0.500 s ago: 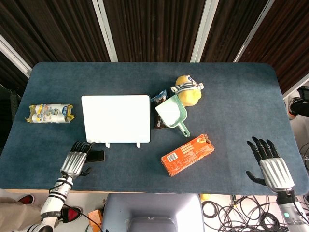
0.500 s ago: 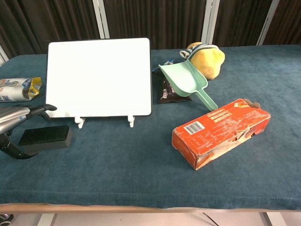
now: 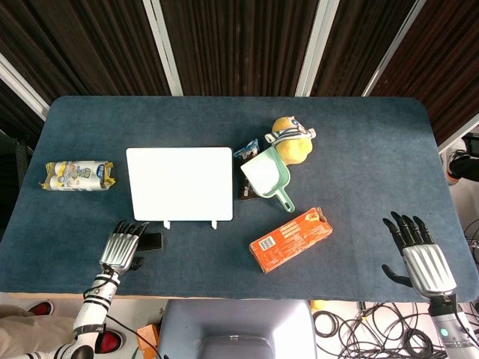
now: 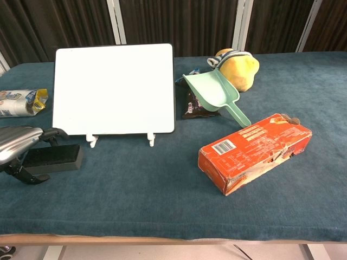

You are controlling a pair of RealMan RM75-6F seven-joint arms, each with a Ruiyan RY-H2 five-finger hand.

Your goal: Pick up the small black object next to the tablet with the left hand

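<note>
The small black block [image 3: 154,241] [image 4: 57,157] lies flat on the blue table, just in front of the left foot of the white tablet [image 3: 179,183] [image 4: 114,89], which stands upright on its stand. My left hand [image 3: 123,247] [image 4: 16,142] reaches over the block's left end. Its fingers [image 4: 51,134] reach behind the block's far side and its thumb [image 4: 28,177] hangs in front of it, with no grip to be seen. My right hand [image 3: 416,253] hovers at the table's near right corner with fingers spread and nothing in it; only the head view shows it.
An orange carton [image 3: 290,239] [image 4: 255,151] lies right of the tablet. Behind the carton are a mint green scoop [image 3: 268,176] [image 4: 214,95] on a dark snack bag [image 4: 196,106] and a yellow plush toy [image 3: 290,142] [image 4: 238,67]. A snack packet [image 3: 78,176] [image 4: 19,102] lies at far left.
My left hand has moved a little lower, so it now covers more of the black block's left end. The block and my right hand have not moved.
</note>
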